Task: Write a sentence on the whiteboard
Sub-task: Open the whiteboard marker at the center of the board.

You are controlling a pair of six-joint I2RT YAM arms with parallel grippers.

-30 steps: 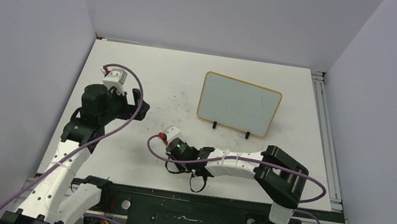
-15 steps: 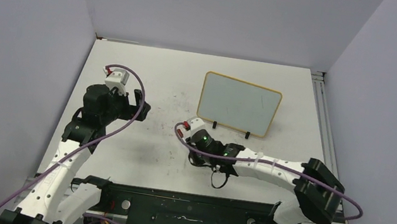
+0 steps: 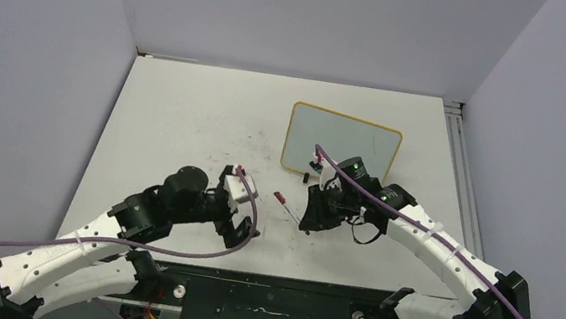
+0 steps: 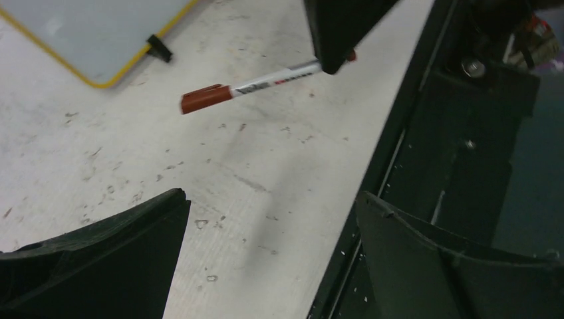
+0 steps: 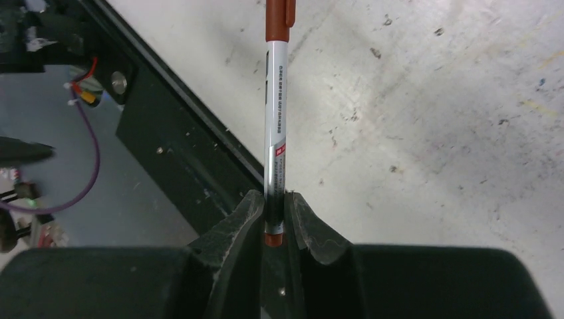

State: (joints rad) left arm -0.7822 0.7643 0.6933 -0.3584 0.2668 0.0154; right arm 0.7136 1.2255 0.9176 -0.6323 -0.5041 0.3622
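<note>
Two arms out over the table [image 3: 177, 110], both near its front half.

Right gripper [image 3: 307, 216]: jaws closed on a marker [image 3: 286, 203]. In the right wrist view the fingers [image 5: 241, 224] pinch the barrel [image 5: 275, 113] close to its tail end, whose red tip sits just inside the jaws. The rest of the marker sticks straight out ahead. Its red-brown cap [image 4: 203, 100] is on and points away from the gripper, toward the left arm. Grey barrel with small printed text, too fine to read. Seen from the left wrist, the marker lies roughly level, with a soft shadow on the table under it.

Left gripper [image 3: 241, 204]: jaws spread wide, nothing between them. Its fingers [image 4: 100, 259] frame bare, scuffed tabletop and the black front rail [image 4: 465, 133]. The marker's cap end is near, just ahead of the gripper, not touching it.

Whiteboard [image 3: 341, 144]: stands upright on the far right part of the table, behind the right gripper. Yellow frame, rounded corners, pale face turned toward the arms. One black foot [image 4: 158, 48] shows at its lower edge in the left wrist view. From above, the right wrist overlaps the board's lower edge; contact cannot be judged. The marker is well short of the board's face.
</note>
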